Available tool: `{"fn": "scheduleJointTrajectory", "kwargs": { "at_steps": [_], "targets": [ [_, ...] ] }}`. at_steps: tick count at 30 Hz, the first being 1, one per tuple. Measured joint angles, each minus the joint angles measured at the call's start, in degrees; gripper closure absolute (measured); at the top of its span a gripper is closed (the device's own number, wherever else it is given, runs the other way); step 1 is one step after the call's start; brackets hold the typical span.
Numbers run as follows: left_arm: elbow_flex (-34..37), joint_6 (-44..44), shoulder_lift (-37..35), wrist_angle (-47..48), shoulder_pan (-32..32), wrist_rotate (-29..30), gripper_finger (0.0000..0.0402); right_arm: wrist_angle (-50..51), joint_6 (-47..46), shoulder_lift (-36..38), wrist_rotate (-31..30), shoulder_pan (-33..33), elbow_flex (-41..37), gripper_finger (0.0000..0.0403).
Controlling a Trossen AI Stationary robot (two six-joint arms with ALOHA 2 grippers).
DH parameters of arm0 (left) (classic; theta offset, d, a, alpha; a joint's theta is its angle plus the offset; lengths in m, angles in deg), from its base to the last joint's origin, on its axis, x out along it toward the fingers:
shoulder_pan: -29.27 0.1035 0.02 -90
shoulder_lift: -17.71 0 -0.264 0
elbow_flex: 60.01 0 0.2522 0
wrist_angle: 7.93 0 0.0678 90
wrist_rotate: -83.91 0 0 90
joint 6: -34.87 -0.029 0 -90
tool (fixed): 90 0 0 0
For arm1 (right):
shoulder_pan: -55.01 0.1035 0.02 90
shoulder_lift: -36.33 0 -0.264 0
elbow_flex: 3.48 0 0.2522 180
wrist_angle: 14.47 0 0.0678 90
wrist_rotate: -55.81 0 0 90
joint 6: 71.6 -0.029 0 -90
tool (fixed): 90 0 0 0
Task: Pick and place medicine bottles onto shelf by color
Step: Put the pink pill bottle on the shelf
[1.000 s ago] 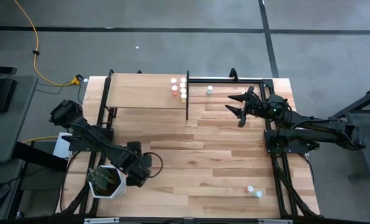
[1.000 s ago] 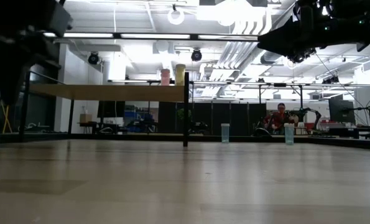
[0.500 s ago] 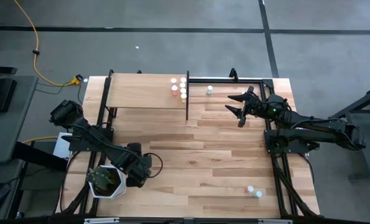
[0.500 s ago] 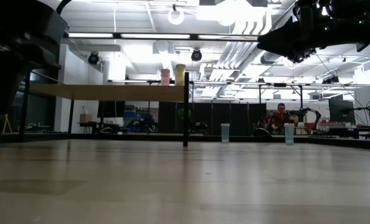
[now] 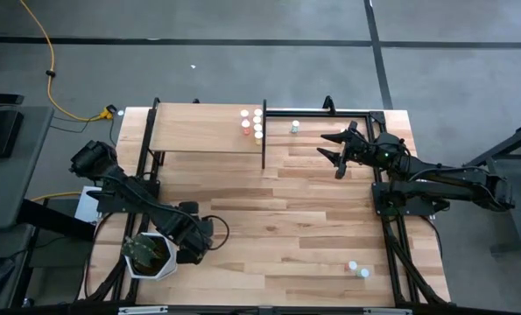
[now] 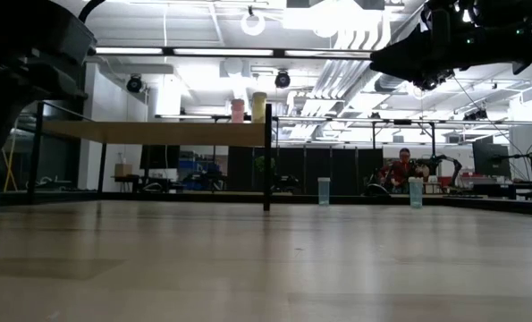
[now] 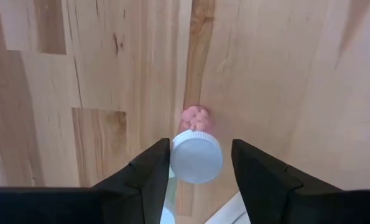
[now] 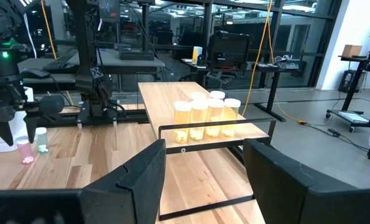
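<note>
Two hands, both apart: left hand (image 7: pixel 201 144) straddles a bottle (image 7: pixel 197 164); right hand (image 5: pixel 322 144) hovers beside shelf (image 5: pixel 199 129)

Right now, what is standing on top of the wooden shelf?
On the shelf, near its right end, stands a cluster of small bottles: yellowish ones with white caps and two pinkish-orange. The right wrist view shows four in front; the caps of two more show behind them.

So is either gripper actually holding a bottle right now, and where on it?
Neither, clearly. The left gripper straddles a pink-filled bottle at its white cap, contact unclear. The right gripper is open, empty.
</note>
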Motion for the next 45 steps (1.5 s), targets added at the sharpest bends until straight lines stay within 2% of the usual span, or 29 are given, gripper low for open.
{"fn": "scheduleJointTrajectory", "kwargs": {
  "at_steps": [10, 19, 23, 28, 34, 37, 40, 45],
  "targets": [
    [0.0, -0.13, 0.0, 0.01, 0.0, 0.0, 0.0243, 0.0, 0.0, 0.0, 0.01, 0.01, 0.0, 0.0197],
    [-0.01, -1.88, 0.0, -0.01, 1.46, 0.91, 0.0291, 0.0, 0.0, 0.0, -0.01, -0.01, 0.0, 0.0197],
    [-1.97, -5.85, 0.07, 1.7, 3.52, 0.42, 0.0296, 0.0, 0.0, 0.0, -0.01, -0.01, 0.0, 0.0197],
    [-11.67, -15.32, 0.07, 8.23, 8.0, 2.91, 0.0284, -0.27, 0.0, 0.0, -0.01, -0.01, 0.0, 0.0197],
    [-29.33, -29.29, 0.04, 20.24, 15.34, 16.6, 0.0289, -0.42, 0.0, 0.01, -0.01, -0.01, 0.0, 0.0197],
    [-37.27, -35.68, 0.03, 21.81, 21.34, 20.82, 0.0289, -0.41, 0.0, 0.02, -0.01, 0.0, 0.0, 0.0197],
    [-43.33, -39.28, 0.62, 21.61, 28.69, 20.87, 0.0289, -0.42, 0.0, 0.01, -0.01, -0.01, 0.0, 0.0197],
    [-49.5, -41.09, 3.99, 21.72, 39.83, 17.47, 0.0289, -0.41, 0.0, 0.01, -0.01, -0.01, 0.0, 0.0197]
  ]
}}
